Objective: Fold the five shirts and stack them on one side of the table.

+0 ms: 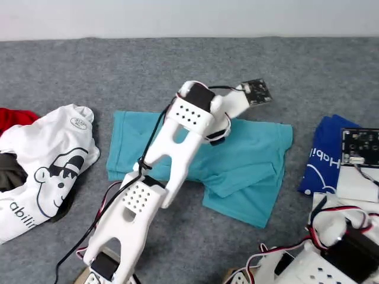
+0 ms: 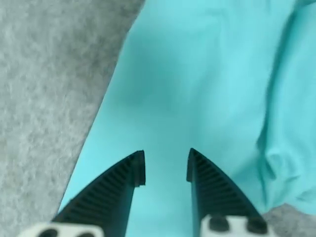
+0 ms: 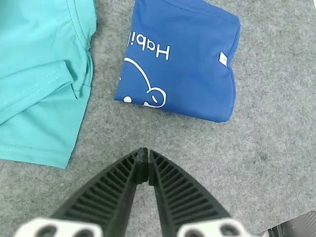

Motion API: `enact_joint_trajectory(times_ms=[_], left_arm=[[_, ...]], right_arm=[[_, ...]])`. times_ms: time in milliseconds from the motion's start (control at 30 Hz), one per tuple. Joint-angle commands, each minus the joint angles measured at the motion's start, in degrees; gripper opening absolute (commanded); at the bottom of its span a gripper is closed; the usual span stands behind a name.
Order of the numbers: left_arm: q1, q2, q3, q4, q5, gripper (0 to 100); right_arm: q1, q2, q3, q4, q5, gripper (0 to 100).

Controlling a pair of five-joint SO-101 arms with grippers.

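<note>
White perforated arms [image 1: 189, 112], black ribbed hands [image 2: 165, 168], black cables [image 1: 153, 135]

The table [image 1: 177, 65] is covered with grey carpet-like cloth. A teal shirt [image 1: 249, 160] is spread across its middle. A folded blue shirt [image 1: 320, 160] is laid at the right. A white shirt [image 1: 53, 154] is crumpled at the left, over what may be a dark garment [image 1: 9, 171], beside a red shirt [image 1: 15, 118].

Two arms [image 1: 172, 142] [image 1: 334, 251], perhaps five shirts, teal shirt [image 1: 254, 171], blue shirt [image 1: 323, 157], white shirt [image 1: 53, 154], red shirt [image 1: 15, 118], dark shirt [image 1: 8, 171]
</note>
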Motion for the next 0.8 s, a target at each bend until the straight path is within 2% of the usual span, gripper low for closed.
enact_joint_trajectory(times_ms=[0, 267, 567, 767], left_arm=[[3.34, -6.15, 1.71, 1.58, 0.00, 15], [13.63, -13.19, 23.96, 0.44, 1.67, 15], [12.57, -13.19, 34.07, -10.02, 2.02, 15], [12.22, -13.10, 37.41, -11.60, 1.85, 15]], right_arm=[[0.66, -0.13, -0.26, 2.07, -0.53, 1.2], [0.75, -0.13, -0.18, 2.07, -0.53, 1.2], [0.75, 0.13, -0.18, 2.07, -0.53, 1.2], [0.75, 0.13, -0.18, 2.07, -0.53, 1.2]])
